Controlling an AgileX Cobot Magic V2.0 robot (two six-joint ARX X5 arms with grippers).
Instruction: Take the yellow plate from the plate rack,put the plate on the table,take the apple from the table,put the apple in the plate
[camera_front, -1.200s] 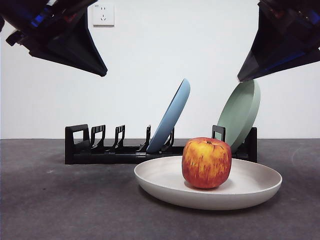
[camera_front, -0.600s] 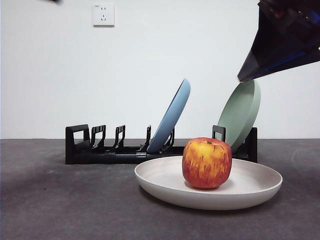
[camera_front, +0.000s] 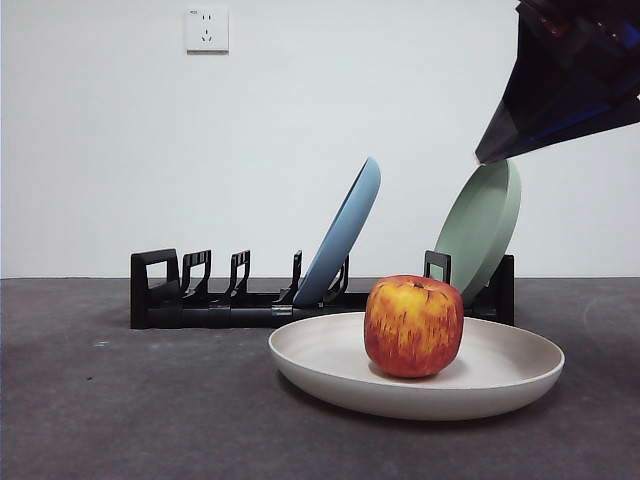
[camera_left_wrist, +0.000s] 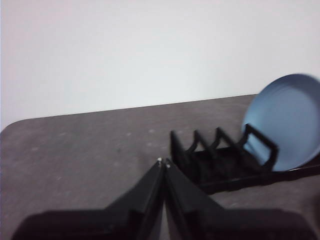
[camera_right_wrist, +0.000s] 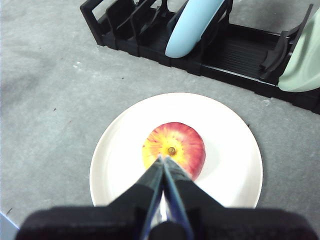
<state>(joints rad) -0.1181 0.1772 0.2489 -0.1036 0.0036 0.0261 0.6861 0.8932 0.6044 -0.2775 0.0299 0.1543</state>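
Below your right gripper (camera_right_wrist: 163, 159) the table (camera_front: 120, 410) carries the plate rack (camera_front: 250, 300) on its far side and the yellow plate (camera_front: 500, 375) lying flat, directly underneath the jaws. The apple (camera_front: 413, 326) sits upright in that plate, right beneath your pressed-together jaws, untouched. Your left gripper (camera_left_wrist: 163, 162), jaws also pressed together, is held high, well back from the rack.

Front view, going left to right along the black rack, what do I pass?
Squared loop end of the long black plate rack → tilted round blue plate → tilted round pale green plate, with a dark gripper tip just above it.
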